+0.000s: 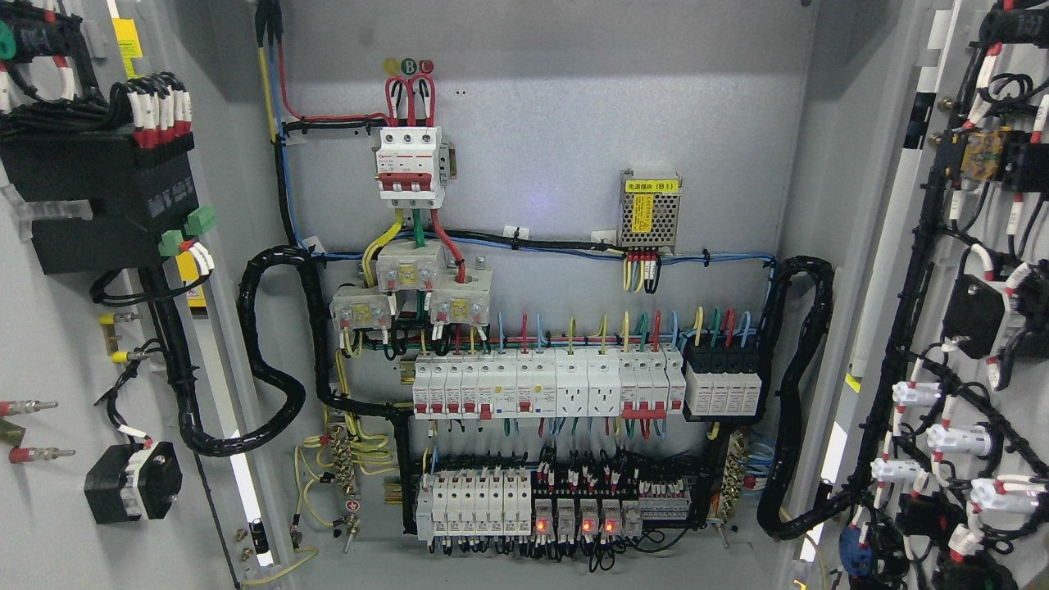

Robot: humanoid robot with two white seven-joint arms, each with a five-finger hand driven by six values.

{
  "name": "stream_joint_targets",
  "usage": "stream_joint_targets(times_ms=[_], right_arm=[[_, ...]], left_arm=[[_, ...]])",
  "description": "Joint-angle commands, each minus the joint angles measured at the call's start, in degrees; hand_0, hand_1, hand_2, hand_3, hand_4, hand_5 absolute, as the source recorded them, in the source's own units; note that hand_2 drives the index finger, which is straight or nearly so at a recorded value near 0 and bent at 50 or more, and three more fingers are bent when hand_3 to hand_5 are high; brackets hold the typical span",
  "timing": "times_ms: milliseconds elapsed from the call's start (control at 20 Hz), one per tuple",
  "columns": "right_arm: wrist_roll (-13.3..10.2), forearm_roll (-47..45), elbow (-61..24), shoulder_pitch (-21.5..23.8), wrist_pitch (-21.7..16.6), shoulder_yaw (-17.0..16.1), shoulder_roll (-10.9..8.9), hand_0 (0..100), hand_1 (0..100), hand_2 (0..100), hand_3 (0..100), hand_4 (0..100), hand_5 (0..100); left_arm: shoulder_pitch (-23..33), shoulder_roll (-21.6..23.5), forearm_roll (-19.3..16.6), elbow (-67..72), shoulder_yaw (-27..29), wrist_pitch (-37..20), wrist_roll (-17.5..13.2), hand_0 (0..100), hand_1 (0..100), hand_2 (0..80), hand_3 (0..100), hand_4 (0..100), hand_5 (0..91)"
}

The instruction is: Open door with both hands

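Observation:
Both grey cabinet doors stand swung wide open. The left door (49,344) shows its inner face at the picture's left, with a black module and wiring on it. The right door (918,270) shows its inner face at the right, covered in black cable and white connectors. Between them lies the cabinet's back panel (557,106) with a red-and-white main breaker (410,164), rows of white breakers (541,385) and a lower rail of relays (565,508) with red lamps lit. Neither of my hands nor arms appears in the head view.
A metal power supply (650,209) with a yellow label sits at upper right of the panel. Thick black cable conduits (270,360) loop from the panel to each door. A black surge module (725,381) sits right of the breaker row.

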Motion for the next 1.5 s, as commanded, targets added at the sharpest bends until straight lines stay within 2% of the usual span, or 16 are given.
stream_joint_targets(times_ms=[0, 150, 250, 350, 601, 801, 951, 1101, 1452], right_arm=[[0.0, -2.2, -0.2, -1.3, 0.3, -3.3, 0.39, 0, 50, 4, 0, 0, 0], [0.0, -2.3, -0.3, -1.3, 0.2, -4.6, 0.48, 0, 50, 4, 0, 0, 0], [0.0, -2.3, -0.3, -1.2, 0.2, -6.2, 0.56, 0, 50, 4, 0, 0, 0], [0.0, -2.4, -0.3, -1.1, 0.2, -6.4, 0.92, 0, 50, 4, 0, 0, 0], [0.0, -2.5, -0.2, -0.6, 0.1, -6.9, 1.7, 0, 50, 4, 0, 0, 0], [0.0, -2.6, 0.0, 0.2, 0.0, -8.8, 2.23, 0, 50, 4, 0, 0, 0], [0.0, -5.1, 0.0, 0.7, 0.2, -10.0, 3.2, 0, 50, 4, 0, 0, 0], [0.0, -7.5, 0.3, 1.8, 0.3, -11.5, 3.11, 0, 50, 4, 0, 0, 0], [0.1, -7.7, 0.4, 1.7, 0.4, -13.7, 2.76, 0, 50, 4, 0, 0, 0]], left_arm=[[4.0, 0.2, 1.5, -3.7, 6.0, -2.1, 0.0, 12, 56, 0.0, 0, 0, 0.0], [4.7, -1.0, 2.4, -3.7, 9.5, -2.1, 0.0, 12, 56, 0.0, 0, 0, 0.0], [4.8, -1.1, 4.9, -3.5, 11.8, -1.9, 0.0, 12, 56, 0.0, 0, 0, 0.0], [4.8, -1.0, 7.0, -3.3, 13.3, -1.2, 0.0, 12, 56, 0.0, 0, 0, 0.0], [5.0, -1.1, 8.5, -3.3, 15.8, -0.8, -0.2, 12, 56, 0.0, 0, 0, 0.0], [4.9, -1.2, 12.5, -3.1, 19.7, 0.4, -0.2, 12, 56, 0.0, 0, 0, 0.0], [4.8, -0.7, 16.9, -1.8, 22.3, 2.4, -2.0, 12, 56, 0.0, 0, 0, 0.0], [4.3, -0.1, 17.7, 1.4, 24.1, 3.5, -4.7, 12, 56, 0.0, 0, 0, 0.0], [0.7, 6.6, 23.6, 13.5, 28.9, 5.4, -4.9, 12, 56, 0.0, 0, 0, 0.0]])
